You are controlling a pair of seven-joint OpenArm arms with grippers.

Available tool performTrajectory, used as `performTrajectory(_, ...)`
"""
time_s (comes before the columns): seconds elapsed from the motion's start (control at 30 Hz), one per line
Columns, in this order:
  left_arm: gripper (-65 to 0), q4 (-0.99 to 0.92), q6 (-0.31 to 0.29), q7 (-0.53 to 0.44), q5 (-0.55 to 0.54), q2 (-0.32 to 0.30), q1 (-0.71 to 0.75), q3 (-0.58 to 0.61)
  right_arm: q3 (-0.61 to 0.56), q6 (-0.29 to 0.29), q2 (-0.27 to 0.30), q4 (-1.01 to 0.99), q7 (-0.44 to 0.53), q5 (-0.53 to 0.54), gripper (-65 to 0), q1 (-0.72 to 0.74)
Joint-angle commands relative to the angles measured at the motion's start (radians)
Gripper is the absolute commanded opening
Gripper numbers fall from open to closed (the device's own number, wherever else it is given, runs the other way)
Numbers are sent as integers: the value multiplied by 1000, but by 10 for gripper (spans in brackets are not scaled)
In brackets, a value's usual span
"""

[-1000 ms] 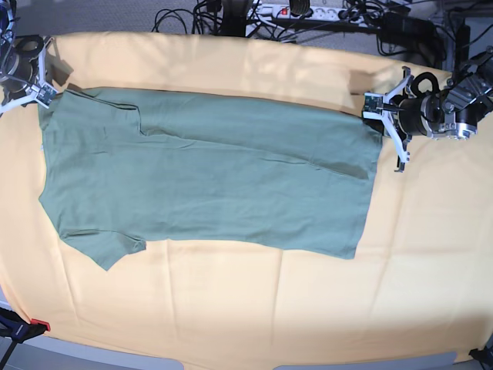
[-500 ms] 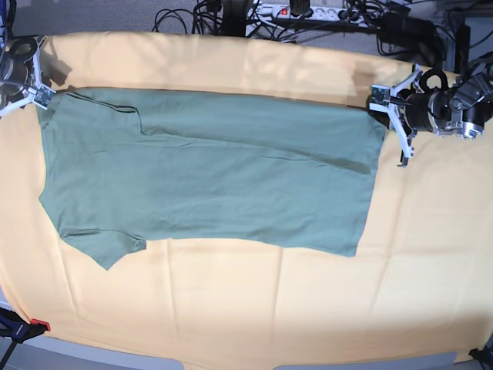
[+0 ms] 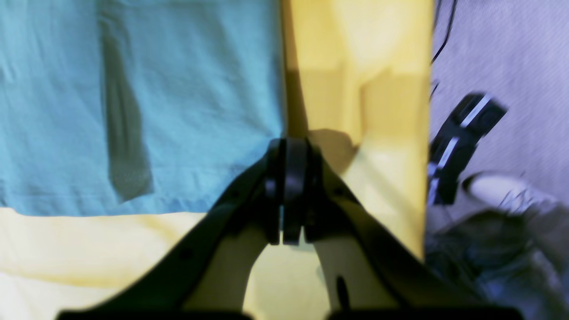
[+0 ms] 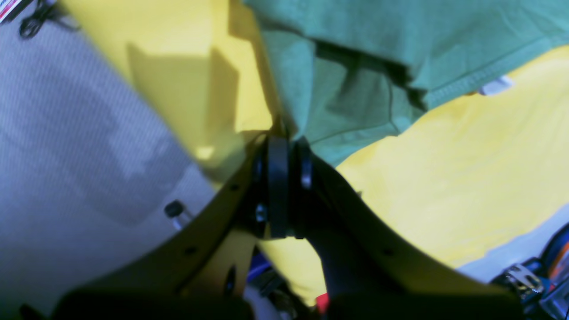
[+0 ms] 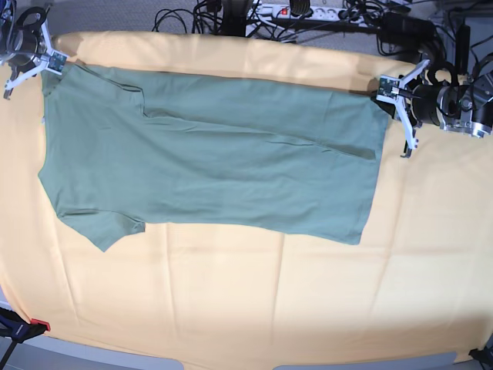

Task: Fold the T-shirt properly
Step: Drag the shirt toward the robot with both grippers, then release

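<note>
The sage-green T-shirt (image 5: 208,162) lies on the yellow-orange cloth (image 5: 231,301) with its far side folded over toward the middle and its far edge held up by both my grippers, collar end on the left and hem on the right. My left gripper (image 5: 387,94) is at the shirt's far right corner, shut on the hem corner; in the left wrist view its jaws (image 3: 286,146) meet right at the edge of the fabric (image 3: 178,89). My right gripper (image 5: 55,63) is at the far left corner, shut on the shirt; in the right wrist view the jaws (image 4: 284,144) pinch the green fabric (image 4: 355,89).
A power strip and tangled cables (image 5: 308,11) lie on the grey floor behind the table. A red-tipped clamp (image 5: 35,324) holds the cloth at the front left corner. Bare yellow cloth stretches in front of the shirt.
Both grippers have moved toward the table's far edge, taking the shirt's far edge with them. The shirt now lies farther back.
</note>
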Motion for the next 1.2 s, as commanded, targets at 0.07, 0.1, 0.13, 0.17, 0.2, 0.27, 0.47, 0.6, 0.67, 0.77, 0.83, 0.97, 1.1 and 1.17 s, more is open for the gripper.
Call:
performTrajectory(0.07, -650, 31, -2, -13, -19, -43, 9, -11, 13, -8, 17, 16, -19, -47, -650, -41)
performTrajectory(0.1, -650, 40, -2, -13, -20, -51, 14, -11, 17, -10, 17, 16, -19, -59, -650, -53)
performTrajectory(0.13, -650, 51, -2, -13, -20, -60, 20, -11, 19, -14, 17, 16, -18, -61, -650, -61)
performTrajectory(0.17, -650, 62, -2, -13, -20, -71, 31, -11, 26, -17, 17, 16, -19, -61, -650, -68)
performTrajectory(0.2, -650, 75, -2, -13, -20, -83, 39, -11, 31, -16, 17, 16, -18, -59, -650, -68)
performTrajectory(0.27, -650, 100, -2, -13, -20, -108, 57, -11, 43, -16, 17, 16, -19, -58, -650, -68)
performTrajectory(0.47, -650, 122, -2, -8, -16, -143, 66, -11, 70, -8, 17, 16, -19, -57, -650, -68)
performTrajectory(0.6, -650, 122, -2, -12, -18, -144, 66, -11, 69, 11, 17, 16, -19, -22, -650, -68)
performTrajectory(0.67, -650, 122, -2, -23, -21, -144, 66, -11, 69, 15, 17, 16, -19, -3, -650, -68)
performTrajectory(0.77, -650, 122, -2, -32, -25, -144, 66, -11, 69, 3, 17, 16, -19, 0, -650, -68)
performTrajectory(0.83, -643, 122, -2, -31, -43, -145, 65, -11, 69, 3, 17, 16, -19, 6, -628, -68)
performTrajectory(0.97, -377, 122, -2, -25, -45, -145, 62, -11, 70, 4, 17, 18, -39, 29, -325, -68)
performTrajectory(1.1, -334, 127, -2, -23, -46, -148, 60, -11, 71, 8, 17, 22, -39, 29, -298, -68)
performTrajectory(1.17, -334, 140, -2, -18, -46, -154, 59, -11, 76, 15, 17, 41, -47, 31, -298, -68)
